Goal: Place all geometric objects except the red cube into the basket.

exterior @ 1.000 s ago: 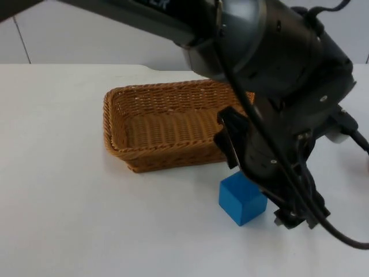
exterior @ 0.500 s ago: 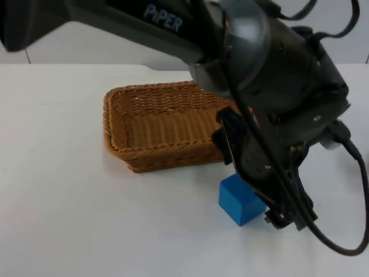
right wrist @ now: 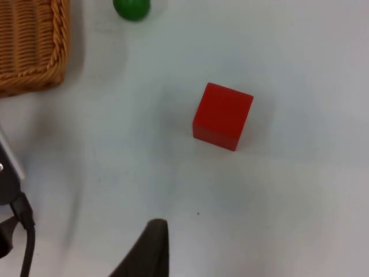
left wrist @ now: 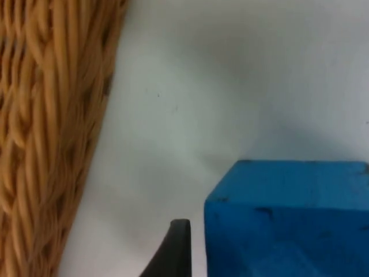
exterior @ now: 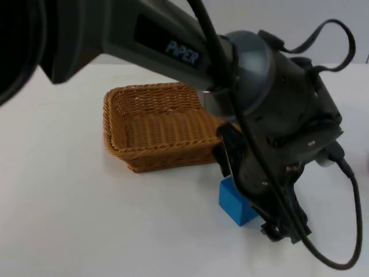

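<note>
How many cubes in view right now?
2. A blue plastic cube sits on the white table just in front of the woven wicker basket, under the left gripper. A red cube lies apart, below the right gripper. The arm may hide others.

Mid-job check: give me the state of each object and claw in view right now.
basket: upright on the table, nothing visible inside.
blue cube: on the table, outside the basket.
red cube: on the table, untouched.
green ball: on the table near the basket.
left claw: low over the blue cube.
</note>
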You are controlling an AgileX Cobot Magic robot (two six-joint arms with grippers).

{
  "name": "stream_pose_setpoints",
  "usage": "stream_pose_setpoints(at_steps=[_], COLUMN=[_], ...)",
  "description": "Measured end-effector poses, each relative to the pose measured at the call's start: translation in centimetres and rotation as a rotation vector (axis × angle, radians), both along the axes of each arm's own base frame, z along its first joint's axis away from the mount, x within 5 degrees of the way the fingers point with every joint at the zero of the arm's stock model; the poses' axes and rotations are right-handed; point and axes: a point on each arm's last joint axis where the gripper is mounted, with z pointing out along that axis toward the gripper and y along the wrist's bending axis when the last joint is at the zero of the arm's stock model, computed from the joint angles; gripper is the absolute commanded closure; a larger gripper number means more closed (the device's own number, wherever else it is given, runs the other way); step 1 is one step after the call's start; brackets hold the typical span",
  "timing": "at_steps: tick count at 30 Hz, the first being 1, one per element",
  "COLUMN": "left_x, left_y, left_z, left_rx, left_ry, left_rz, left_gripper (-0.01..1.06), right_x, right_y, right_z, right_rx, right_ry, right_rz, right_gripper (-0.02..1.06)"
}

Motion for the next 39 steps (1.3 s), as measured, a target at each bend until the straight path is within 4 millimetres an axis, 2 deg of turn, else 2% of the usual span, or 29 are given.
stream_pose_setpoints(at_steps=[2,4,5,7,9,10,15,18,19,24,25,28,30,31,35,36,39], left_x=[0.0,0.0,0.0,0.1,0.1,0.1,0.0,-0.5,-0.5,-3.2,-3.2,-4.3,-4.6,-4.6,-3.4,-3.4,-1.6], left_y=[-0.1,-0.2,-0.2,-0.2,-0.2,-0.2,0.1,0.5,0.5,0.7,0.7,1.7,2.6,2.6,4.9,4.9,7.6], left_z=[-0.1,-0.1,-0.1,-0.1,-0.1,-0.1,0.8,4.3,4.3,12.3,12.3,16.7,18.5,18.5,20.4,20.4,19.5], left_rx=[-0.011,-0.017,-0.020,-0.028,-0.033,-0.033,-0.014,-0.031,-0.031,-0.228,-0.228,-0.305,-0.319,-0.319,-0.337,-0.337,-0.326], left_ry=[-0.002,-0.004,-0.005,-0.008,-0.009,-0.009,-0.011,0.010,0.010,0.150,0.150,0.140,0.124,0.124,0.100,0.100,0.098], left_rz=[-0.003,-0.006,-0.004,0.002,0.012,0.012,0.033,0.050,0.050,-0.034,-0.034,-0.074,-0.077,-0.077,-0.029,-0.029,0.053], left_gripper=[0.18,0.31,0.31,0.59,0.93,1.05,1.05,1.05,1.05,1.05,1.05,1.05,1.05,1.05,1.05,1.05,1.05], right_x=[0.0,0.0,0.0,0.0,0.0,0.0,0.0,0.0,0.0,0.0,0.0,0.0,0.0,0.0,0.0,0.0,0.0], right_y=[0.0,0.0,0.0,0.0,0.0,0.0,0.0,0.0,0.0,0.0,0.0,0.0,0.0,0.0,0.0,0.0,0.0], right_z=[0.0,0.0,0.0,0.0,0.0,0.0,0.0,0.0,0.0,0.0,0.0,0.0,0.0,0.0,0.0,0.0,0.0], right_rx=[0.000,0.002,0.002,0.002,0.002,0.002,0.002,0.002,0.002,0.002,0.002,0.002,0.002,0.002,0.002,0.002,0.002], right_ry=[0.000,0.000,0.000,0.000,0.000,0.000,0.000,0.000,0.000,0.000,0.000,0.000,0.000,0.000,0.000,0.000,0.000], right_rz=[0.000,0.000,0.000,0.000,0.000,0.000,0.000,0.000,0.000,0.000,0.000,0.000,0.000,0.000,0.000,0.000,0.000], right_gripper=[-0.01,-0.01,-0.01,-0.01,-0.01,-0.01,-0.01,-0.01,-0.01,-0.01,-0.01,-0.01,-0.01,-0.01,-0.01,-0.01,-0.01])
